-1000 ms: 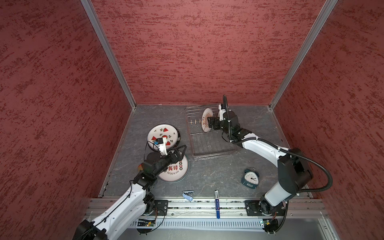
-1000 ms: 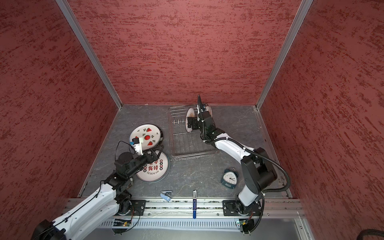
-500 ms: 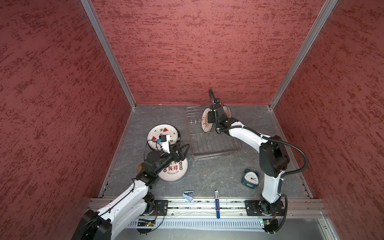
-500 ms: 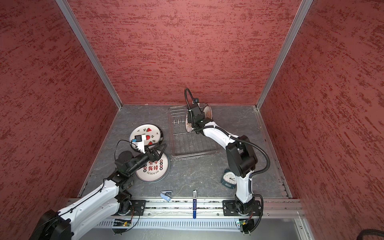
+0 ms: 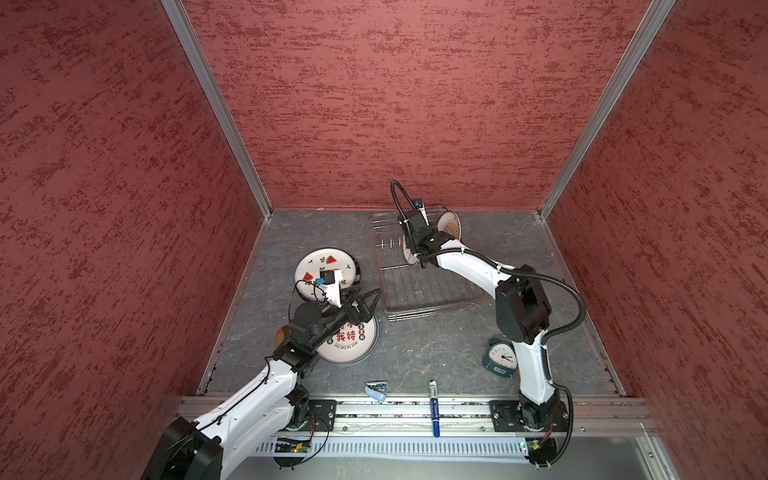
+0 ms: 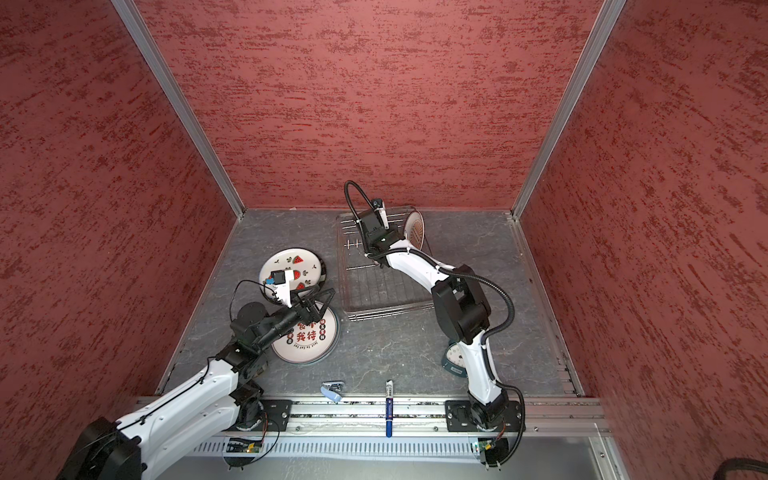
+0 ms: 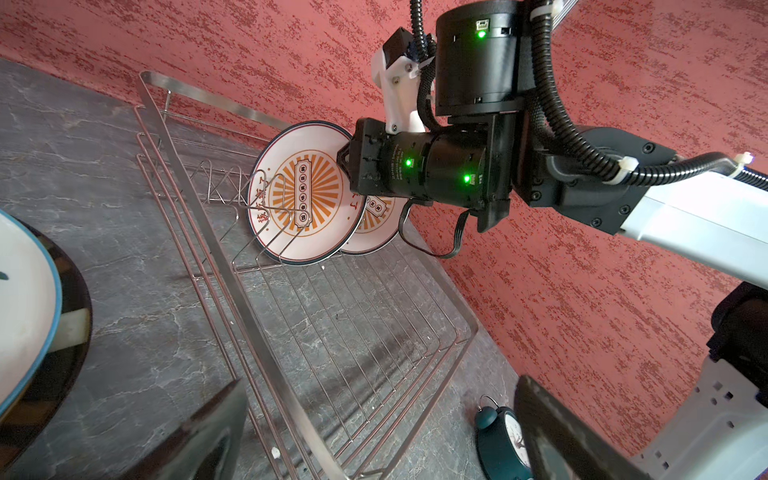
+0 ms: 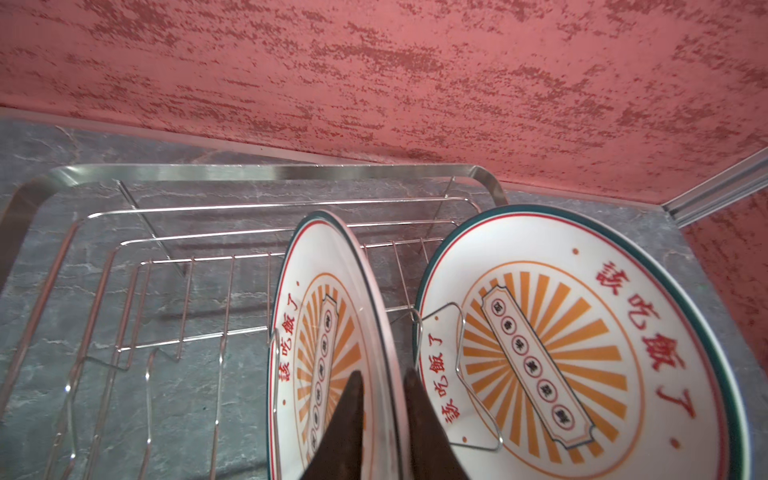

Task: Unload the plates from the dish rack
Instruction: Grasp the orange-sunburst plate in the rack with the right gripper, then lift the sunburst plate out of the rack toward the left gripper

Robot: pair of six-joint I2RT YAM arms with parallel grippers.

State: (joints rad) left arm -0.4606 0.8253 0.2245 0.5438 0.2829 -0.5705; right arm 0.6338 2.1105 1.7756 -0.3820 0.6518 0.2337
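I have the dish rack (image 5: 428, 291) under and around my right gripper (image 8: 382, 376), with most of its wire floor bare on the near side of that hand. Two orange sunburst plates stand upright among its prongs. The nearer sunburst plate (image 8: 332, 332) runs edge-on straight between my right fingers (image 8: 349, 415), one on its face and one on its back, and they are pinched onto its rim. The second sunburst plate (image 8: 561, 332) leans just past the outer finger, close to the first but apart from it where I can see.

My left gripper (image 5: 365, 303) is spread wide and holds nothing. It hangs over the edge of the red-character plate (image 5: 349, 340), which lies flat below it. The watermelon plate (image 5: 328, 262) lies flat near that hand, on the side away from the rack.
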